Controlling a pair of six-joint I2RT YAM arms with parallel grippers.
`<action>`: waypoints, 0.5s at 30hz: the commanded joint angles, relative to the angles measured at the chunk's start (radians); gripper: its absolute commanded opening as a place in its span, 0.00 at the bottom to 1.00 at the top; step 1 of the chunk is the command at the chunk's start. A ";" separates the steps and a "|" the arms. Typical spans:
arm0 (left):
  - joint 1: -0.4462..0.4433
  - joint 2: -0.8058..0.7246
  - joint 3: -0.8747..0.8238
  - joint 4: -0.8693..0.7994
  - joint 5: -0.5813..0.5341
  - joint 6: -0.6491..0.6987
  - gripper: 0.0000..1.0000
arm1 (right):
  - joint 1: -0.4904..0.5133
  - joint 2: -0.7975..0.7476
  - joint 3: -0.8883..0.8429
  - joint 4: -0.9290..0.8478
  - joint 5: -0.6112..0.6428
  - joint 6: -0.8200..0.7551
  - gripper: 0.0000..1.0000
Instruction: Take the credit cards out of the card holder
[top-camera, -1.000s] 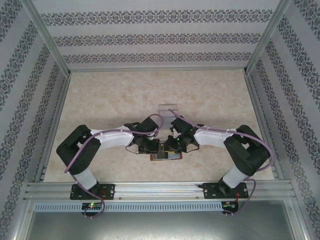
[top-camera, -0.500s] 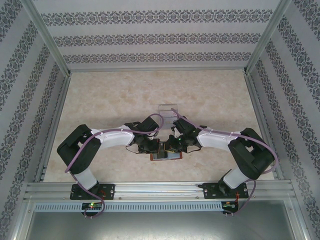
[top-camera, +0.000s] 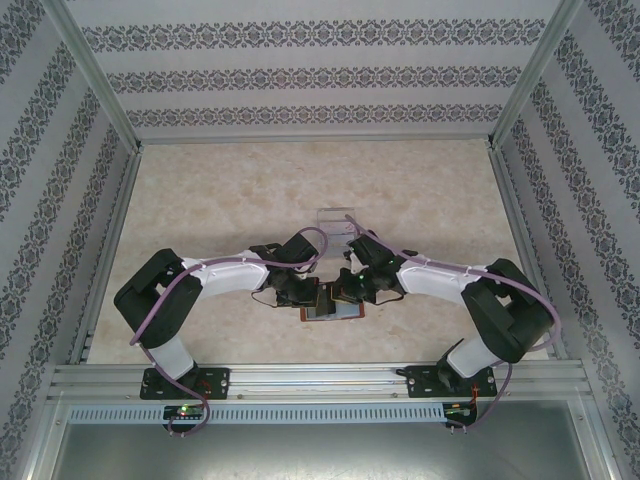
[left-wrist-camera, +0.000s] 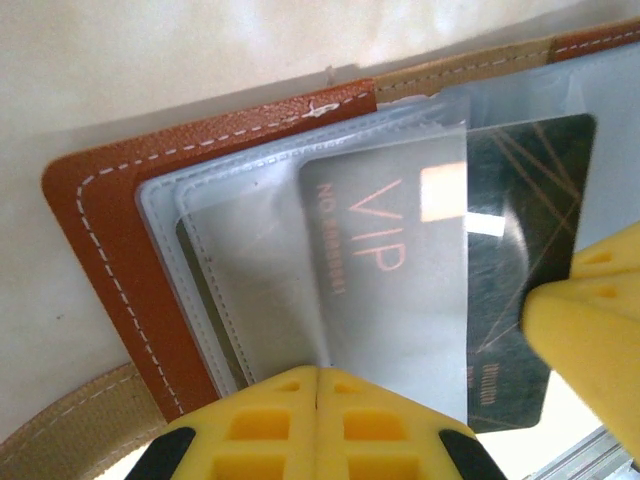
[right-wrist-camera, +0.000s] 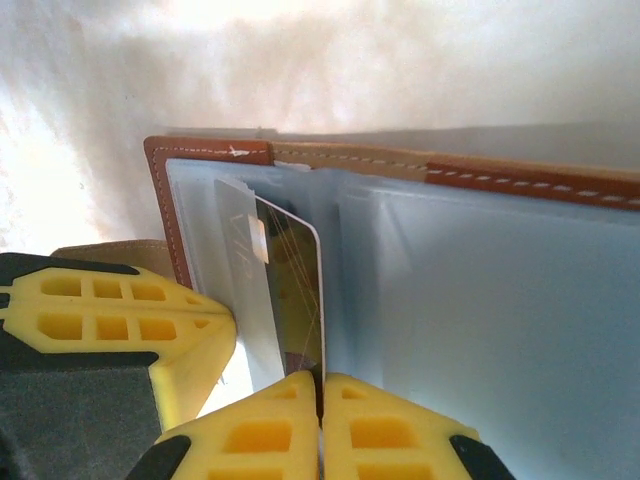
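We see the right end effector gripping the dark card. The left end effector, closed, touches the card holder.

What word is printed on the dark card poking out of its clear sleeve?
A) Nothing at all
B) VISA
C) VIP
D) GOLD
C: pinkish letters on the dark card spell VIP, read through the sleeve in the left wrist view.
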 joint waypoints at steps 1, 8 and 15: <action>-0.012 0.036 -0.017 -0.091 -0.072 0.023 0.00 | -0.018 -0.029 -0.005 -0.091 0.069 -0.054 0.09; -0.012 0.027 -0.021 -0.091 -0.076 0.021 0.00 | -0.036 -0.052 0.016 -0.193 0.115 -0.120 0.08; -0.012 0.023 -0.023 -0.089 -0.075 0.018 0.00 | -0.039 -0.067 0.048 -0.283 0.173 -0.173 0.08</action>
